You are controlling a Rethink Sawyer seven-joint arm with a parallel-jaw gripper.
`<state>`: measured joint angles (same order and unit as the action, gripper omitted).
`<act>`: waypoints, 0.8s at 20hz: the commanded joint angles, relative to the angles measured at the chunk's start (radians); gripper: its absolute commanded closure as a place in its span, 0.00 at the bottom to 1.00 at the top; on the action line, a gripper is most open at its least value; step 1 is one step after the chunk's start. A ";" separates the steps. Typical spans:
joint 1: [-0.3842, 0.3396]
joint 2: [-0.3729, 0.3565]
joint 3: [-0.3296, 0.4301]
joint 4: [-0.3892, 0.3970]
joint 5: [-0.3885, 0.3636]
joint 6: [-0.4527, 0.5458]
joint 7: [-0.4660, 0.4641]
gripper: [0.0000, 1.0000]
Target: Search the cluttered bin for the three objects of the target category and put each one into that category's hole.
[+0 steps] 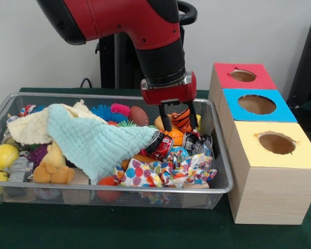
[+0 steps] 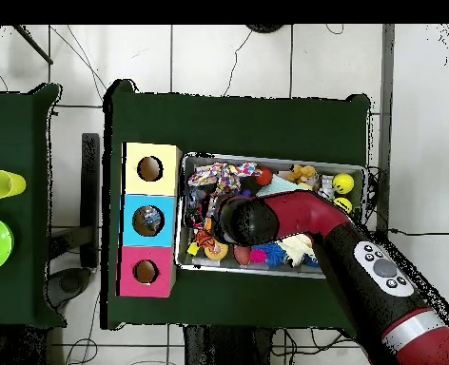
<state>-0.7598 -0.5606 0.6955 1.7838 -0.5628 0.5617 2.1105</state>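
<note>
The dark green surface carries a silver wire-mesh bin with three wooden boxes at its 3 o'clock in the front view: yellow-topped, blue-topped, red-topped, each with a round hole. The overhead view alone shows a toy inside the blue box's hole; there the red arm hides the fingers. In the bin a mint-green cloth lies above a stuffed yellow duck. The gripper has its black fingers apart, straddling an orange-and-black striped tiger toy at the bin's 2 o'clock; whether they touch it and which way its long axis runs cannot be told.
</note>
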 commanded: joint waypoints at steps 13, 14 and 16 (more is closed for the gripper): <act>0.025 0.073 -0.013 -0.047 -0.119 0.043 -0.201 0.00; 0.023 0.081 -0.010 -0.049 -0.122 0.041 -0.202 0.00; 0.026 0.094 -0.012 -0.056 -0.132 0.034 -0.198 0.00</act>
<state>-0.7308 -0.5366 0.6946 1.7808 -0.6206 0.5617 2.1105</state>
